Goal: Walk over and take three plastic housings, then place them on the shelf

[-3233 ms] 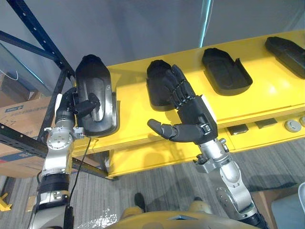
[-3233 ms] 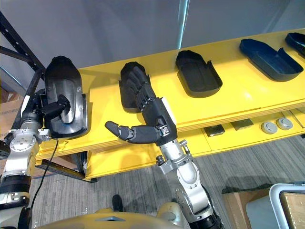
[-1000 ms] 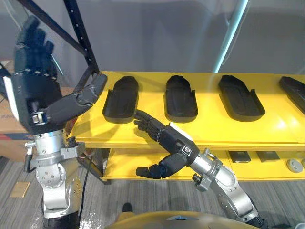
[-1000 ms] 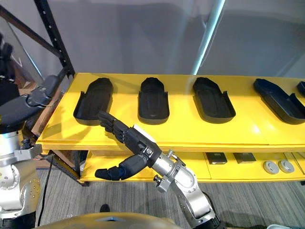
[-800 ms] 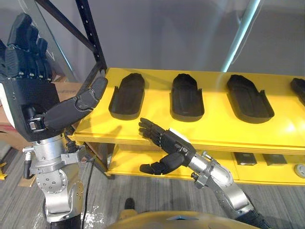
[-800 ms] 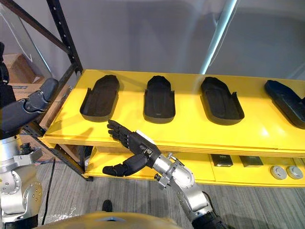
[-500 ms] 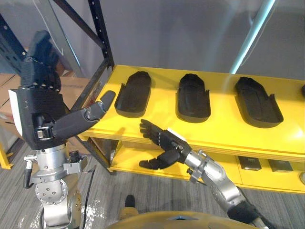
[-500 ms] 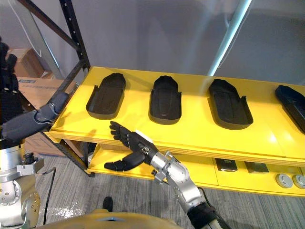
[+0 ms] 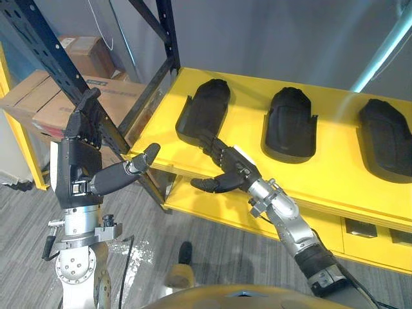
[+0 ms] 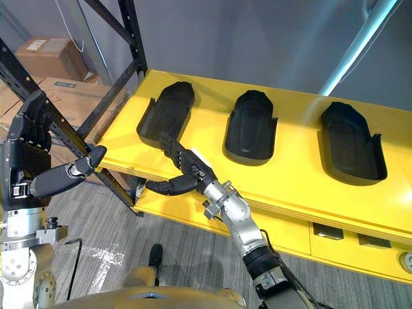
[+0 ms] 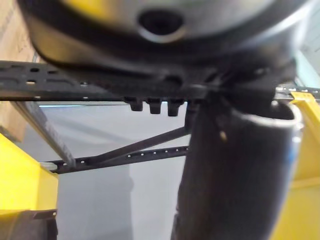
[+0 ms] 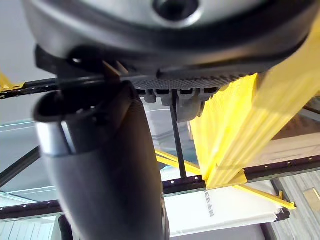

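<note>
Three black plastic housings lie in a row on the yellow shelf point(image 9: 335, 174): the left one point(image 9: 203, 112), the middle one point(image 9: 290, 125) and the right one point(image 9: 386, 135). My right hand point(image 9: 225, 164) is open at the shelf's front edge, its straight fingers reaching just short of the left housing's near end. It holds nothing. My left hand point(image 9: 80, 161) is raised off to the left of the shelf, open and empty, with its thumb point(image 11: 230, 175) standing out. The right wrist view shows the right thumb point(image 12: 105, 165) beside the yellow shelf edge point(image 12: 235, 135).
A dark rack upright point(image 9: 154, 71) with diagonal braces stands at the shelf's left end. Cardboard boxes point(image 9: 45, 103) sit behind it on the left. A lower yellow shelf point(image 9: 360, 228) carries small parts. Grey carpet lies below.
The whole view has swung, so the camera moved. My left hand has risen. My right hand has come down towards the left housing.
</note>
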You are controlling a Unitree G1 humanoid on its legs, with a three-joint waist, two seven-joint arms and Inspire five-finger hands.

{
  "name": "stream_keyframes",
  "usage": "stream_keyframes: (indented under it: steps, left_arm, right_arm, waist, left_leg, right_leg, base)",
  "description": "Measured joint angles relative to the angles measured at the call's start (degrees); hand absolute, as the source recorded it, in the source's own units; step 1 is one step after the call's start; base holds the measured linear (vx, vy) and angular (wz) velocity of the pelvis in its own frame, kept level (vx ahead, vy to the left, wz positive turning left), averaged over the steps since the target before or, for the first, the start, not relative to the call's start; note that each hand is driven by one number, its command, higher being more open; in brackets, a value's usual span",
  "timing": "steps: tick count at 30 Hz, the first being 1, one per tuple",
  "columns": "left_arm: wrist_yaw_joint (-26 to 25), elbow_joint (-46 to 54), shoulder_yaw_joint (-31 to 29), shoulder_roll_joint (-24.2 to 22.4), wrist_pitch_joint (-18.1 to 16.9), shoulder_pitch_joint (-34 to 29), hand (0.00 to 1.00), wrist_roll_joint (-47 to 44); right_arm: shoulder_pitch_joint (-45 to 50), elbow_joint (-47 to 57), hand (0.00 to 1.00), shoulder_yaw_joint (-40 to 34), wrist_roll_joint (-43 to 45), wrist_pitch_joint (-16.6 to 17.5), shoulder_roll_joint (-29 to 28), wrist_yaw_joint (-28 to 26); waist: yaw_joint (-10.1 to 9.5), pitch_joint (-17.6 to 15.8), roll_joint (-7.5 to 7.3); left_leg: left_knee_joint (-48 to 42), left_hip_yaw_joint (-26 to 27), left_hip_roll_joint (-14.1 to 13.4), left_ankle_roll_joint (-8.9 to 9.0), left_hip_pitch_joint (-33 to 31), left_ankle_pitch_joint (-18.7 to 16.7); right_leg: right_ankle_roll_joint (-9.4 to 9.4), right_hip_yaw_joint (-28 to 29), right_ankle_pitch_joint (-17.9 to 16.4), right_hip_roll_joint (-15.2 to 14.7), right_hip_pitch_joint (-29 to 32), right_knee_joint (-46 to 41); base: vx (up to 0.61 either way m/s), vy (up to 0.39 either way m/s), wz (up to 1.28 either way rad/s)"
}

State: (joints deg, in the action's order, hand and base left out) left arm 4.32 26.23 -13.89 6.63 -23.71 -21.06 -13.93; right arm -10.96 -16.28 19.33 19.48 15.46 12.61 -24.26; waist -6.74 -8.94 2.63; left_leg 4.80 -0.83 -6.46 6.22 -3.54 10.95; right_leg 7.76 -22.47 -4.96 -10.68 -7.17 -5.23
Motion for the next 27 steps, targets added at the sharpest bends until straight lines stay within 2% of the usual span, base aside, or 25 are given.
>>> stream_keyframes:
  steps: [9,27]
  left_arm:
    - [0.0,0.0,0.0,-1.3,0.0,-2.2,1.0,0.0]
    - [0.2,0.0,1.6,-2.3,0.0,-4.4,1.0,0.0]
  right_arm:
    - [-0.4,0.0,1.0,1.0,-0.3,0.0,-1.5,1.2]
    - [-0.5,-0.6,1.0,1.6,-9.6,0.9,-4.0,13.4]
  waist:
    - [-0.08,-0.2,-0.01]
    - [-0.69,-0.3,0.3]
  left_leg:
    - [0.0,-0.8,0.1,-0.02,0.0,0.1]
    - [0.0,-0.6,0.6,0.26,0.8,-0.1]
  right_leg:
    - [-0.08,-0.5,-0.6,-0.2,0.1,-0.8]
    - [0.16,-0.1,-2.8,-1.6,1.1,-4.9]
  base:
    - [-0.02,-0.012,0.03]
    - [0.0,0.0,0.0]
